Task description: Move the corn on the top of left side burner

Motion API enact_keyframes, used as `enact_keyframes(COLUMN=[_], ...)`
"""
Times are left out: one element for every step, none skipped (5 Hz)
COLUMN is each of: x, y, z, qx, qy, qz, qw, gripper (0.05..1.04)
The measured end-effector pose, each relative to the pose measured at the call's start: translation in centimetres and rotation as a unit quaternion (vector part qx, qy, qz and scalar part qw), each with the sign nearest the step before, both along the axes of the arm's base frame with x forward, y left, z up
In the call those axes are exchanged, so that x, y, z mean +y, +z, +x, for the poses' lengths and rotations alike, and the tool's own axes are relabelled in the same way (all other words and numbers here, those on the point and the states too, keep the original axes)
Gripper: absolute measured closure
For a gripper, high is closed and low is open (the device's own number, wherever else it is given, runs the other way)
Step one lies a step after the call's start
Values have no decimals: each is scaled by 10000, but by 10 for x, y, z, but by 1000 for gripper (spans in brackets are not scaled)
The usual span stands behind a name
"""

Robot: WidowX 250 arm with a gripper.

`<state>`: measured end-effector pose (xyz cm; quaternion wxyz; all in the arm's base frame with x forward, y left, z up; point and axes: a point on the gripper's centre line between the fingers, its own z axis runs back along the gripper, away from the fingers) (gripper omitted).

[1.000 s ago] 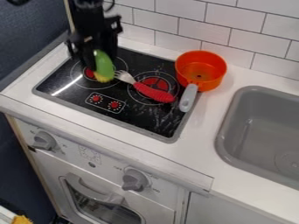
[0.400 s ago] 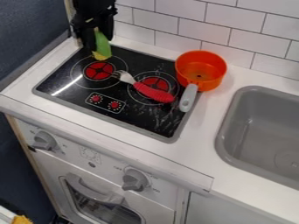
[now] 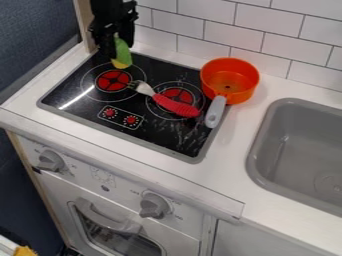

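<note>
Camera view | jaws (image 3: 117,42) closed around corn (image 3: 122,54), near left burner (image 3: 113,80) | knob lettering (image 3: 178,218) too small to read

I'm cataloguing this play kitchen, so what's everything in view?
corn: one, green and yellow, in gripper
stovetop: one, black, on countertop
burners: two, red, on stovetop
fork: one, red-handled, across right burner
pot: one, orange, rear right
sink: one, grey, right
knobs: two, grey, front
oven door: one, white, below
countertop: one, white, around stovetop
walls: two, white-tiled behind, blue left
yellow item: one, bottom left
gripper: one, black, upper left
arm: one, black, top
</note>
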<state>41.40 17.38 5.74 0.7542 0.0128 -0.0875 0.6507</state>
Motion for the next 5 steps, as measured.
enact_keyframes(x=[2,1,0,-2,-9], y=[2,2,5,10,13], z=[0,0,0,2,2], qx=[19,87,98,106,64], qy=[76,77,46,-46,-146], qz=[28,14,-35,-126,-319], qw=[10000,9999,9999,9999,9994], gripper=[378,110,81,82,82])
